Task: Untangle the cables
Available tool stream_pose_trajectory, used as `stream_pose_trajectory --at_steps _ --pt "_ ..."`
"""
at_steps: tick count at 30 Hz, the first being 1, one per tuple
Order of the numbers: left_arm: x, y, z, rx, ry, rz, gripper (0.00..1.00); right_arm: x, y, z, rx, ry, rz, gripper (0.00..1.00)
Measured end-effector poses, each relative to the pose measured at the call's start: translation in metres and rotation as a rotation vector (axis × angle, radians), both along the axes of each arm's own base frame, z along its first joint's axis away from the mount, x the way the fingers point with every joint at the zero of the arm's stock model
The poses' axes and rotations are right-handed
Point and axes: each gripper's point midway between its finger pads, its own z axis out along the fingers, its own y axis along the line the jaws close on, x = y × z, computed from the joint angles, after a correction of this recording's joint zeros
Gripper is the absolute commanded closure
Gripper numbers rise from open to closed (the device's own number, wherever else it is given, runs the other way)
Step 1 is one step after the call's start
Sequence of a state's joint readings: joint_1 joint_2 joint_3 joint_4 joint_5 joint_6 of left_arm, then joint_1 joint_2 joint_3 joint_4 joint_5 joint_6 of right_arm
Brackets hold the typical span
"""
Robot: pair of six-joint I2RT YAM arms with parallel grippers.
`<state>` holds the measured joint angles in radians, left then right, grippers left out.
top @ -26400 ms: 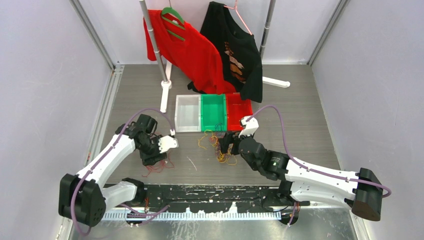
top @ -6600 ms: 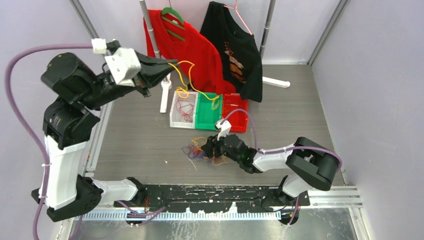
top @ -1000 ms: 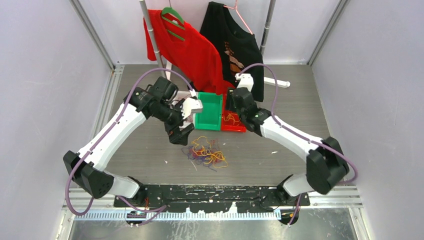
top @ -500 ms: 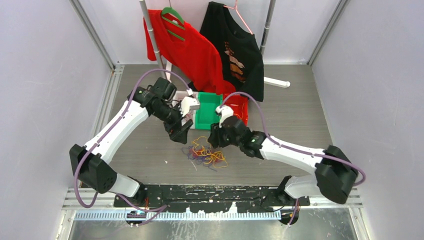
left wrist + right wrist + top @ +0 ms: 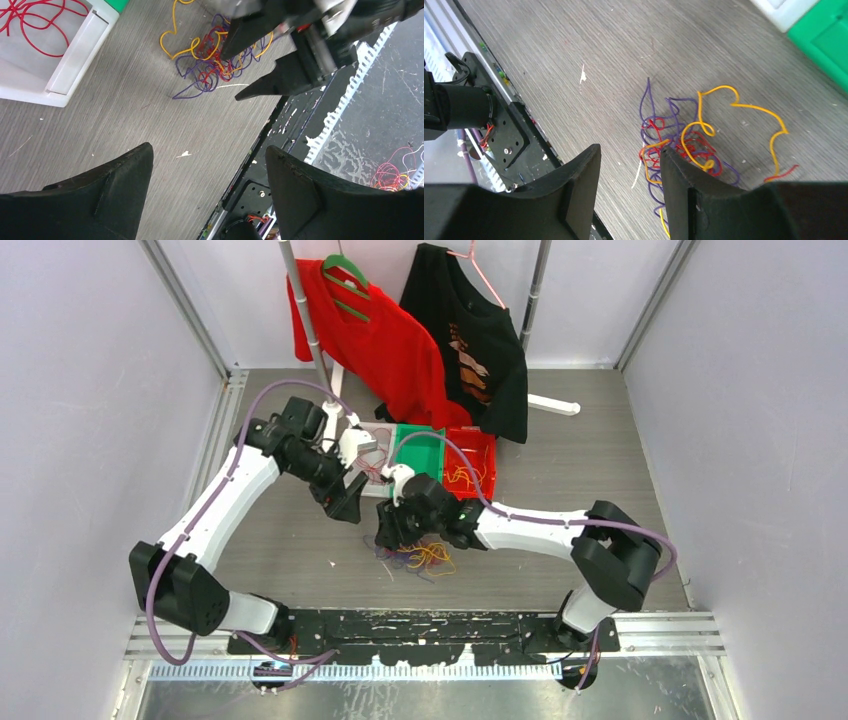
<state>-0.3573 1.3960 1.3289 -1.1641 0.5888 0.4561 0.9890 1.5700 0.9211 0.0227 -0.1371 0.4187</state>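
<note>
The cables (image 5: 422,557) lie as a tangle of red, yellow-orange and purple strands on the grey floor in front of the bins. The tangle also shows in the left wrist view (image 5: 215,60) and the right wrist view (image 5: 684,145). My right gripper (image 5: 388,530) is open and empty, low at the tangle's left edge, one finger (image 5: 674,175) over the outer strands. My left gripper (image 5: 345,502) is open and empty, raised to the left of the tangle. In the left wrist view (image 5: 209,149) its jaws stand wide apart, above bare floor.
A white bin (image 5: 360,486) holds red strands, a green bin (image 5: 420,455) stands beside it, and a red bin (image 5: 488,455) holds yellow strands. A clothes rack with a red shirt (image 5: 375,340) and a black shirt (image 5: 480,340) stands behind. The black base plate (image 5: 420,625) runs along the near edge.
My right arm has swung from the red bin down to the tangle's left side. My left arm has drawn back to the left, away from the tangle.
</note>
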Motion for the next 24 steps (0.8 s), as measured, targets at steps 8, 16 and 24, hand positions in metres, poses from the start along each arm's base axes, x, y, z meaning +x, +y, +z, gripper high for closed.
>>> stream_pose_trajectory --at_steps 8,16,24 --pt "-0.004 0.001 0.005 -0.014 -0.016 0.001 0.17 0.001 0.015 -0.019 -0.082 0.007 -0.001 0.74" --pt "-0.006 0.002 0.011 -0.023 -0.038 0.000 0.17 0.016 0.005 -0.018 -0.145 -0.051 -0.064 0.99" --pt "-0.008 0.003 0.016 -0.030 -0.055 -0.001 0.17 0.020 -0.006 0.023 -0.103 -0.117 -0.107 0.55"
